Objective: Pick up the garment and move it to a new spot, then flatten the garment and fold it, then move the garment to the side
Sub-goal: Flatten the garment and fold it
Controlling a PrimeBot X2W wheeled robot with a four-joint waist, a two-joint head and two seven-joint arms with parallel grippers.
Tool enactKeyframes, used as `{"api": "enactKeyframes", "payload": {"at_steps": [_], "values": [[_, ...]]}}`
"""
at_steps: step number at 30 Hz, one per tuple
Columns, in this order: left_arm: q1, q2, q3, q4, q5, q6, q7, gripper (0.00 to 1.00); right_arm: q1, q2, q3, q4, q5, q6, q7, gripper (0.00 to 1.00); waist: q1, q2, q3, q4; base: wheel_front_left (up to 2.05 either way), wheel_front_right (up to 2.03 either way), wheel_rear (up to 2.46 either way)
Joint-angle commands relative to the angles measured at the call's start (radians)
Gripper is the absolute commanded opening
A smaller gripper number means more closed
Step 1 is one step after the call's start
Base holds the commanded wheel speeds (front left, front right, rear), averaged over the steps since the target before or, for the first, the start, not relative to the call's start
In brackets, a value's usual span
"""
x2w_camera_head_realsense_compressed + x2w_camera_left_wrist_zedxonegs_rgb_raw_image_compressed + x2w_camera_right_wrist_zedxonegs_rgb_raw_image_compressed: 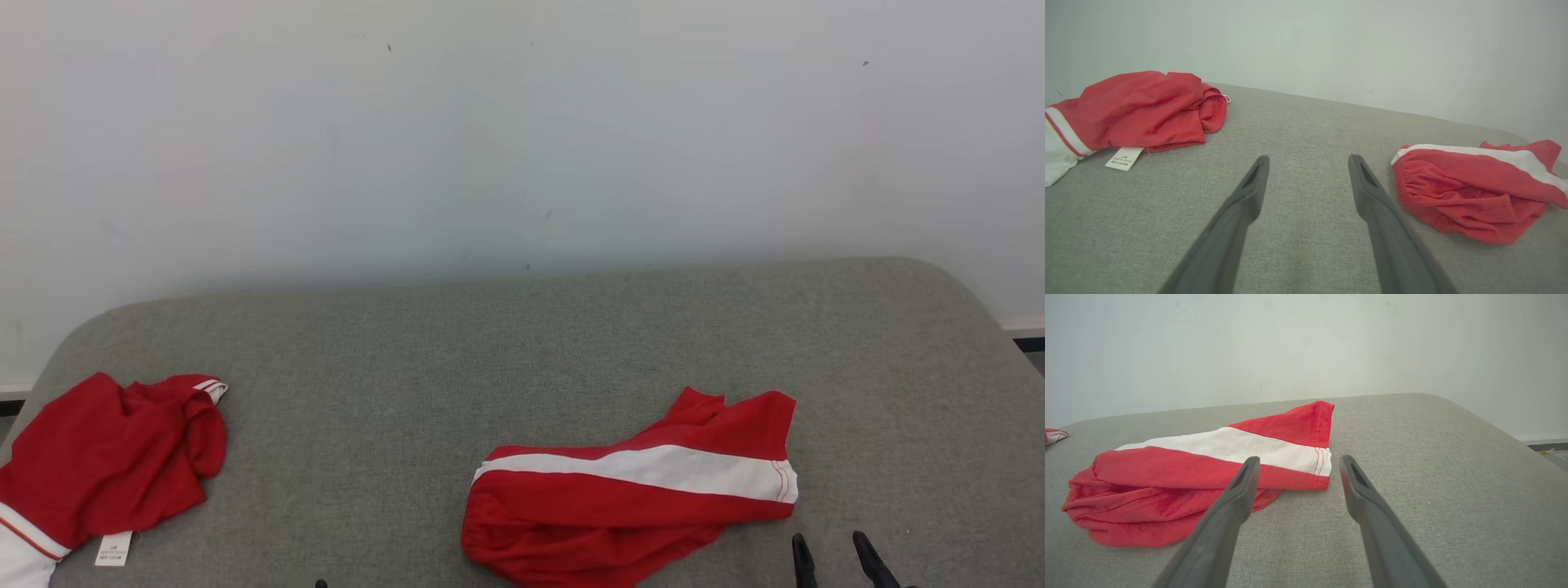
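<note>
- The grey pad (522, 343) holds 2 red heaps, well apart.
- The shorts (629, 498) lie near the front, and the shirt (106, 457) lies at the left edge.
- The pad between them is bare. The left gripper (1308, 161) points into that gap, fingers spread.
- Behind both heaps the pad is bare up to the wall (522, 122).
- Right of the shorts is bare pad too. The right gripper (830, 541) waits there, fingers spread.

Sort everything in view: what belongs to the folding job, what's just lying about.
Job: striped shorts, probably, being nearest the open right hand; open left hand.
Lying about: other red garment, far left, with its tag.
</note>
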Motion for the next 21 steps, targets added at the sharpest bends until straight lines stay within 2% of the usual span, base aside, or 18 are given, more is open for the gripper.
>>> {"api": "enactKeyframes", "payload": {"at_steps": [1,6,12,21], "values": [[-0.019,-0.001,-0.007,0.017,-0.015,-0.004,-0.003,1.0,-0.018,-0.006,-0.002,-0.003,0.014,-0.002,0.012,1.0,0.0001,0.0,0.004,-0.004,0.0,0.0,0.0],[-0.11,-0.001,-0.067,0.137,-0.048,-0.018,0.0,1.0,-0.086,-0.031,0.022,0.0,0.072,-0.002,0.127,1.0,0.0001,0.0,0.027,-0.021,0.0,0.0,0.0],[-0.321,-0.001,-0.138,0.274,-0.09,-0.023,0.114,1.0,-0.203,-0.084,0.075,-0.015,0.113,-0.002,0.247,1.0,0.0001,0.0,0.075,-0.039,0.0,0.0,0.0],[-0.57,-0.001,-0.207,0.45,-0.157,0.003,0.321,1.0,-0.351,-0.137,0.167,0.004,0.134,-0.002,0.287,1.0,0.0001,0.0,0.16,-0.089,0.0,0.0,0.0]]}}
